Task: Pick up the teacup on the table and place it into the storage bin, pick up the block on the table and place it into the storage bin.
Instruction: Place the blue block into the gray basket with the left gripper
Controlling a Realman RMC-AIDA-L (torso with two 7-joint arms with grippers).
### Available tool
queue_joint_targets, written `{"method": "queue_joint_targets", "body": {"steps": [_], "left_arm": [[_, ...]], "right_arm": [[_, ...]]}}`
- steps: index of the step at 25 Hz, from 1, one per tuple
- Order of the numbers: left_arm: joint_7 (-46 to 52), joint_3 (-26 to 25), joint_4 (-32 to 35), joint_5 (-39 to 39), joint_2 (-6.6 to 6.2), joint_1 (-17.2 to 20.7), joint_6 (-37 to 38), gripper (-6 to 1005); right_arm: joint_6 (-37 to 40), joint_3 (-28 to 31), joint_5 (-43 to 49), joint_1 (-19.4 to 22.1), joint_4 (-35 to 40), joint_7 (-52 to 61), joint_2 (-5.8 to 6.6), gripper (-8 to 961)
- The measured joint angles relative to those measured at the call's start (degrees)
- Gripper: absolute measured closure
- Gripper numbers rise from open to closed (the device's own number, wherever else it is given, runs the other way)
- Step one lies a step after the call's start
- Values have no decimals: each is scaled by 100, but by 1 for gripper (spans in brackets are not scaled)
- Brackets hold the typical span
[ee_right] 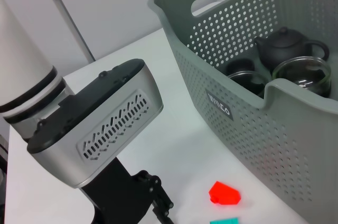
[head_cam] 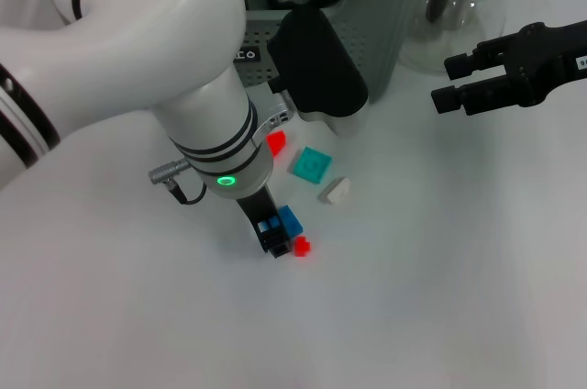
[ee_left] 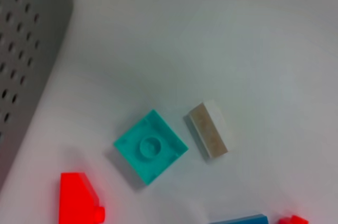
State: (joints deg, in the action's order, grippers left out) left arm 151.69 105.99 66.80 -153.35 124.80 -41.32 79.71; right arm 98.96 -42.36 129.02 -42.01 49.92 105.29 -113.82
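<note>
The grey-green storage bin point(head_cam: 367, 31) point(ee_left: 26, 49) point(ee_right: 237, 123) stands at the back. Inside it sit a dark teapot point(ee_right: 288, 44) and a glass teacup point(ee_right: 301, 73). Loose blocks lie in front of the bin: red point(head_cam: 276, 143) point(ee_left: 79, 203) point(ee_right: 224, 193), teal point(head_cam: 311, 163) point(ee_left: 150, 146), white point(head_cam: 336, 190) point(ee_left: 210, 129), blue point(head_cam: 291, 220) and a small red one point(head_cam: 301, 245). My left gripper point(head_cam: 275, 242) is down at the table, right against the blue block. My right gripper point(head_cam: 451, 82) hovers open at the right, holding nothing.
A clear glass teapot point(head_cam: 459, 4) with a black lid stands behind my right gripper, beside the bin. The left arm's bulky white wrist covers the table's left part and some of the bin's front wall.
</note>
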Motion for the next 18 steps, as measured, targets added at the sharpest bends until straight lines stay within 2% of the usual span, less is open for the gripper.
{"method": "queue_joint_targets", "body": {"steps": [10, 13, 17, 18], "left_arm": [[210, -90, 186, -60, -3, 25, 122, 554], [246, -464, 531, -182, -13, 177, 395, 591], [196, -1496, 1563, -364, -10, 571, 938, 596], [196, -1496, 1563, -364, -10, 571, 938, 595]], "right_arm": [[1, 0, 0, 30, 0, -8, 10, 266], [3, -1, -1, 40, 0, -17, 15, 266], [8, -1, -1, 47, 0, -21, 23, 266], [15, -1, -1, 49, 0, -23, 23, 266]]}}
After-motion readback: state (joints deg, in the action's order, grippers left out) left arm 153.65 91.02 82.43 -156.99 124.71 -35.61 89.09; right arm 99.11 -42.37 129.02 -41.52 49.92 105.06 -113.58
